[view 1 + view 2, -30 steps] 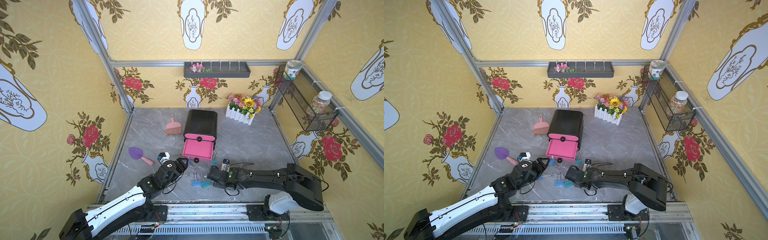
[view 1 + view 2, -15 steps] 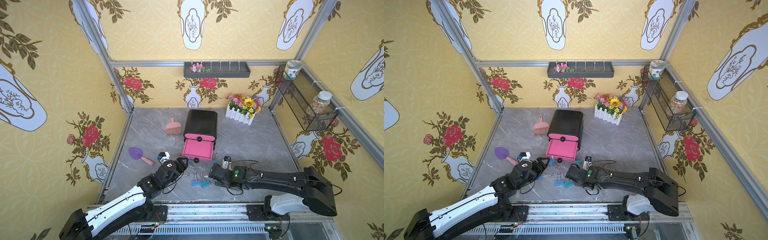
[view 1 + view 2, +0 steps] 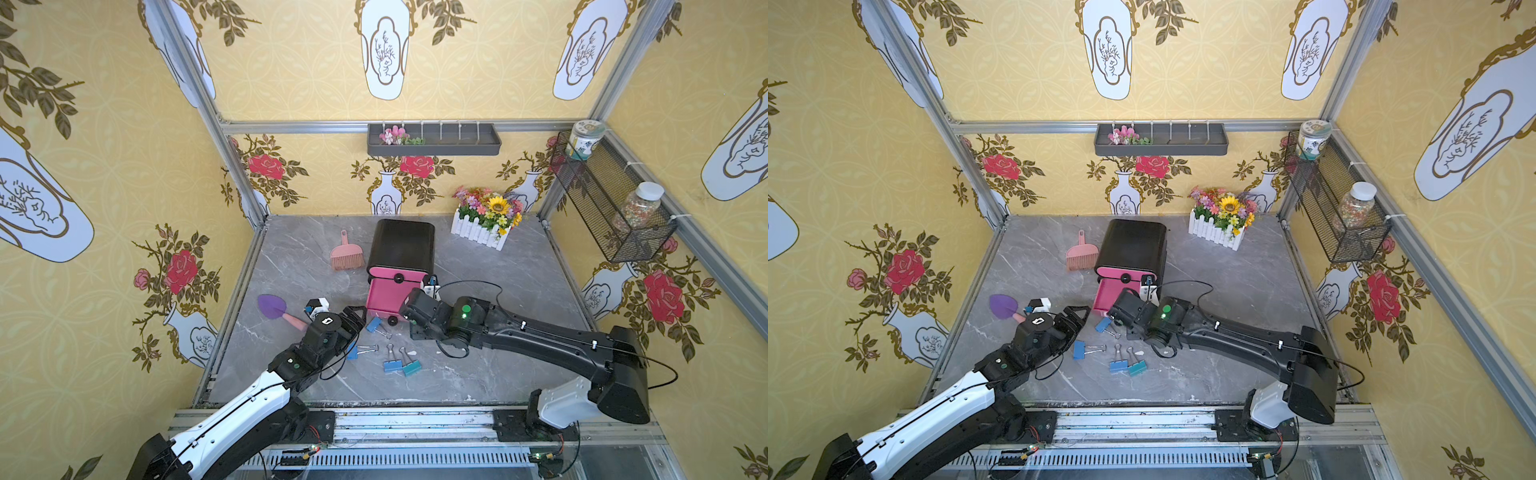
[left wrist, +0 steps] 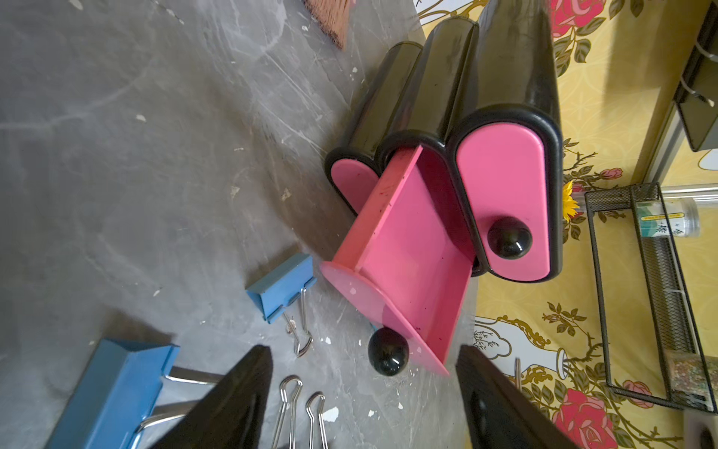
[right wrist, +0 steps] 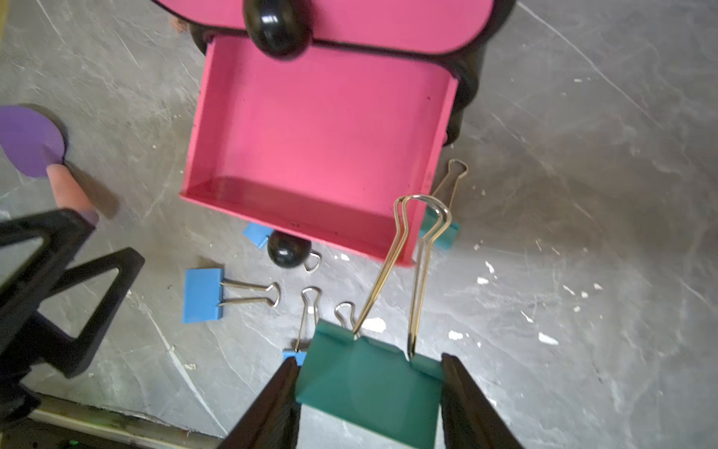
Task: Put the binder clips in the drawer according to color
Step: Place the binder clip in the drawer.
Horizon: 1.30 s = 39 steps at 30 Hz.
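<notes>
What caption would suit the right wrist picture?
Right hand grips a teal binder clip near the empty open pink drawer.

We count six clips: three blue clips (image 3: 1103, 324) (image 3: 1079, 349) (image 3: 1118, 365) and three teal clips (image 3: 1137, 368) (image 5: 369, 388) (image 5: 441, 233), two of these teal ones seen only in the right wrist view. We record one black cabinet (image 3: 401, 245) with three pink drawers (image 4: 505, 194) (image 4: 412, 248) (image 4: 351, 182). We also note one brush (image 3: 346, 257), one purple scoop (image 3: 272, 306), one flower box (image 3: 478, 235), one wall shelf (image 3: 457, 149), one wire basket (image 3: 598, 199) and two jars (image 3: 585, 139) (image 3: 636, 208). One small black-and-white item (image 3: 318, 307) beside the scoop we cannot identify.
</notes>
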Each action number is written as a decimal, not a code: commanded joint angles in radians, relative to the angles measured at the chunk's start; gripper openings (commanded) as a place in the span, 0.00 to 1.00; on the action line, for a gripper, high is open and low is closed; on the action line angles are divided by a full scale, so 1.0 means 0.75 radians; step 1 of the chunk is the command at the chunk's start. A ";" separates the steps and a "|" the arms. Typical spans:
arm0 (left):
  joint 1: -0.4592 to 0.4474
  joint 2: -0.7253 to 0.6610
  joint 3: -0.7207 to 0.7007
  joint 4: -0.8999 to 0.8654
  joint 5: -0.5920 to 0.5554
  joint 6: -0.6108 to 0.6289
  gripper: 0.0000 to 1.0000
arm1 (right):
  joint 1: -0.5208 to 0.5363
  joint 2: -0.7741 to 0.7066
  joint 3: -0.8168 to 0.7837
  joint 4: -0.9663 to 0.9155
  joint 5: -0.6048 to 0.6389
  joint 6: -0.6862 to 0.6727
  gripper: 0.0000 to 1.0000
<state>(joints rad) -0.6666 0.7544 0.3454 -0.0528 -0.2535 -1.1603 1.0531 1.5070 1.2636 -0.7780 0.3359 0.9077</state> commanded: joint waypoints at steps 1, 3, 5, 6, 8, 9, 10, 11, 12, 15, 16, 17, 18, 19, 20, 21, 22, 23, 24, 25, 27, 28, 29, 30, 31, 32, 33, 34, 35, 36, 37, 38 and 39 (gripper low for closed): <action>0.006 -0.011 0.006 -0.016 0.024 0.022 0.80 | -0.082 0.072 0.055 0.158 -0.144 -0.164 0.37; 0.009 -0.021 0.003 -0.025 0.025 0.019 0.81 | -0.126 0.151 0.116 0.198 -0.216 -0.202 0.36; 0.013 -0.038 0.002 -0.041 0.021 0.015 0.81 | -0.144 0.232 0.184 0.210 -0.273 -0.226 0.35; 0.015 -0.049 0.002 -0.051 0.017 0.017 0.81 | -0.147 0.270 0.217 0.213 -0.294 -0.237 0.35; 0.019 -0.073 0.002 -0.071 0.009 0.015 0.81 | -0.148 0.324 0.259 0.224 -0.327 -0.247 0.35; 0.021 -0.085 0.002 -0.082 0.004 0.017 0.81 | -0.146 0.342 0.272 0.234 -0.341 -0.249 0.34; 0.023 -0.095 0.001 -0.092 0.001 0.017 0.81 | -0.145 0.355 0.276 0.245 -0.352 -0.250 0.34; 0.025 -0.106 -0.002 -0.101 -0.001 0.016 0.81 | -0.144 0.369 0.285 0.255 -0.363 -0.250 0.34; 0.026 -0.115 -0.004 -0.109 0.000 0.014 0.81 | -0.144 0.381 0.290 0.265 -0.370 -0.249 0.34; 0.029 -0.134 -0.009 -0.127 -0.001 0.012 0.81 | -0.147 0.409 0.294 0.286 -0.375 -0.245 0.34; 0.030 -0.136 -0.010 -0.130 -0.002 0.012 0.81 | -0.148 0.416 0.295 0.292 -0.372 -0.242 0.34; 0.030 -0.140 -0.011 -0.132 -0.002 0.012 0.81 | -0.153 0.425 0.296 0.299 -0.375 -0.242 0.34; 0.031 -0.141 -0.011 -0.134 -0.003 0.013 0.81 | -0.156 0.433 0.300 0.305 -0.374 -0.239 0.34; 0.032 -0.139 -0.009 -0.134 0.000 0.013 0.81 | -0.158 0.441 0.306 0.310 -0.374 -0.238 0.34; 0.032 -0.139 -0.009 -0.132 -0.001 0.015 0.81 | -0.161 0.447 0.312 0.315 -0.370 -0.239 0.34; 0.032 -0.137 -0.006 -0.132 0.000 0.015 0.81 | -0.165 0.455 0.317 0.322 -0.369 -0.239 0.34; 0.032 -0.135 -0.003 -0.132 0.000 0.017 0.81 | -0.170 0.464 0.321 0.328 -0.368 -0.239 0.35; 0.032 -0.133 -0.002 -0.132 0.001 0.015 0.81 | -0.177 0.474 0.331 0.329 -0.368 -0.238 0.35; 0.032 -0.130 -0.001 -0.132 0.001 0.016 0.81 | -0.181 0.484 0.339 0.331 -0.368 -0.241 0.35; 0.032 -0.128 -0.001 -0.130 0.002 0.015 0.81 | -0.188 0.491 0.345 0.333 -0.367 -0.241 0.35; 0.032 -0.128 -0.002 -0.130 0.003 0.014 0.81 | -0.198 0.509 0.356 0.341 -0.374 -0.243 0.35; 0.032 -0.128 -0.002 -0.130 0.003 0.015 0.81 | -0.201 0.516 0.364 0.338 -0.375 -0.242 0.36; 0.032 -0.128 -0.001 -0.130 0.004 0.015 0.81 | -0.205 0.526 0.373 0.336 -0.376 -0.247 0.37; 0.032 -0.128 -0.002 -0.130 0.004 0.012 0.81 | -0.206 0.536 0.382 0.334 -0.377 -0.251 0.39; 0.032 -0.128 -0.005 -0.128 0.002 0.012 0.81 | -0.206 0.541 0.389 0.331 -0.376 -0.251 0.41; 0.032 -0.125 -0.006 -0.127 0.002 0.011 0.81 | -0.206 0.545 0.392 0.330 -0.376 -0.255 0.43; 0.032 -0.122 -0.008 -0.122 0.002 0.010 0.81 | -0.206 0.544 0.392 0.331 -0.377 -0.256 0.45; 0.032 -0.119 -0.009 -0.120 0.001 0.010 0.81 | -0.204 0.540 0.390 0.333 -0.377 -0.255 0.47; 0.032 -0.114 -0.009 -0.116 0.003 0.009 0.81 | -0.203 0.534 0.387 0.339 -0.376 -0.259 0.48; 0.032 -0.109 -0.011 -0.112 0.004 0.009 0.81 | -0.204 0.528 0.381 0.338 -0.375 -0.259 0.50; 0.032 -0.105 -0.013 -0.108 0.005 0.009 0.81 | -0.204 0.518 0.375 0.341 -0.371 -0.259 0.52; 0.033 -0.101 -0.014 -0.103 0.008 0.006 0.81 | -0.202 0.509 0.366 0.341 -0.368 -0.257 0.53; 0.033 -0.098 -0.017 -0.097 0.009 0.004 0.81 | -0.201 0.497 0.359 0.344 -0.365 -0.256 0.55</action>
<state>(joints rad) -0.6441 0.6746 0.3408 -0.1429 -0.2443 -1.1595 0.8989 1.9038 1.5410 -0.5472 0.0517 0.7280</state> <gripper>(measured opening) 0.812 0.550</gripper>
